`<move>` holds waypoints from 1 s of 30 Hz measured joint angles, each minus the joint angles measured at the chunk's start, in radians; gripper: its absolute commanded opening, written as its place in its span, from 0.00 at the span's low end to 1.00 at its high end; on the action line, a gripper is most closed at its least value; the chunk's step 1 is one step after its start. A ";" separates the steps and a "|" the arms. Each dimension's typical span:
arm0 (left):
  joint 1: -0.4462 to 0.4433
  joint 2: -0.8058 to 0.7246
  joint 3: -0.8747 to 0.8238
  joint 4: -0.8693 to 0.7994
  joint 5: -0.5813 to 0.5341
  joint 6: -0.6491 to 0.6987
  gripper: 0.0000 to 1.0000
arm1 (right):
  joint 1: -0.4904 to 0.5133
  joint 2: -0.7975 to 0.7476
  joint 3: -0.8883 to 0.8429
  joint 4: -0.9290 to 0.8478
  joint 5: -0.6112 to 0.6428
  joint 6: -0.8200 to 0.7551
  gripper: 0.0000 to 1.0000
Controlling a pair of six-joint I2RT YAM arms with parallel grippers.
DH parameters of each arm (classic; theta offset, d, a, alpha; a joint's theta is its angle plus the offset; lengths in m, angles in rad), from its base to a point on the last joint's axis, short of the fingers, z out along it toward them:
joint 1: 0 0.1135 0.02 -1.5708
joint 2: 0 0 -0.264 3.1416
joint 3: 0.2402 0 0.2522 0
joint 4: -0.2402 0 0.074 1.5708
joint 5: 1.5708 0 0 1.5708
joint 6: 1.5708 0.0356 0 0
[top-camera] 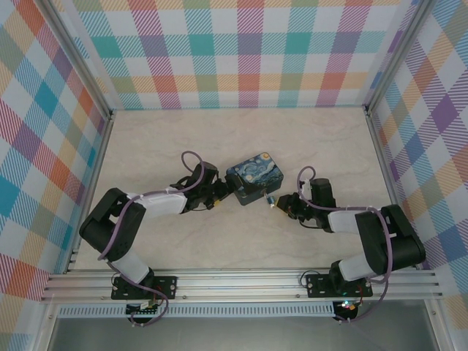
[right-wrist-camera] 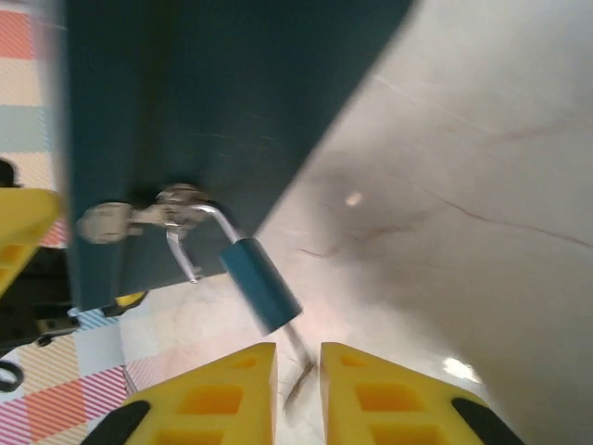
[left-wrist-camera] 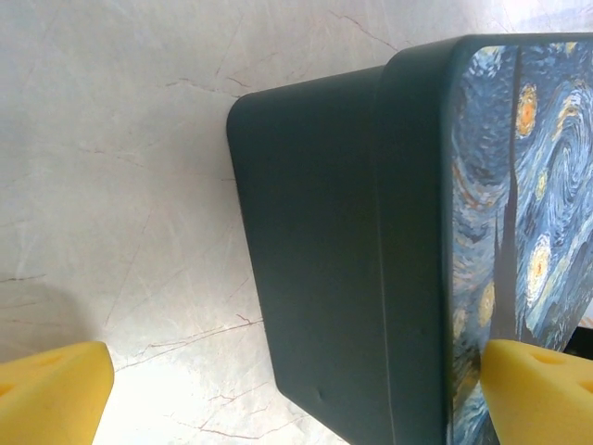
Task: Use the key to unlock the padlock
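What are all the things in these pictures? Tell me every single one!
box: one, dark blue with a swirly starry-night lid, middle of the table.
padlock: one, blue-teal body and silvery shackle, hanging from the box's latch.
key: one, slim, dark grey and blurry, at the padlock's bottom end.
table: one, pale marbled, under everything.
walls: three, pastel checks, around the table.
left gripper: one, yellow fingers, open wide with the box between them.
right gripper: one, yellow fingers, a narrow gap around the key; whether it is gripping the key is unclear.
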State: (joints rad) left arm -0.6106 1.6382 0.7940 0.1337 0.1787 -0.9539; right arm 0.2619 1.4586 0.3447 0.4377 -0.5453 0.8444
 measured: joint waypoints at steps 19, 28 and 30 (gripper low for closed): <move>-0.018 -0.026 -0.009 -0.028 -0.016 -0.037 0.99 | -0.013 -0.006 -0.010 0.079 -0.021 -0.152 0.47; -0.037 -0.036 -0.027 -0.019 -0.015 -0.076 0.99 | 0.019 0.124 -0.006 0.239 -0.036 -0.145 0.41; -0.038 -0.037 -0.034 -0.006 -0.016 -0.080 0.99 | 0.023 0.138 -0.001 0.254 -0.040 -0.144 0.38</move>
State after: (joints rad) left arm -0.6487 1.6012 0.7605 0.1272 0.1631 -1.0344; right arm 0.2844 1.5967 0.3435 0.6914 -0.5858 0.7006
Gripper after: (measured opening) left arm 0.987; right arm 0.404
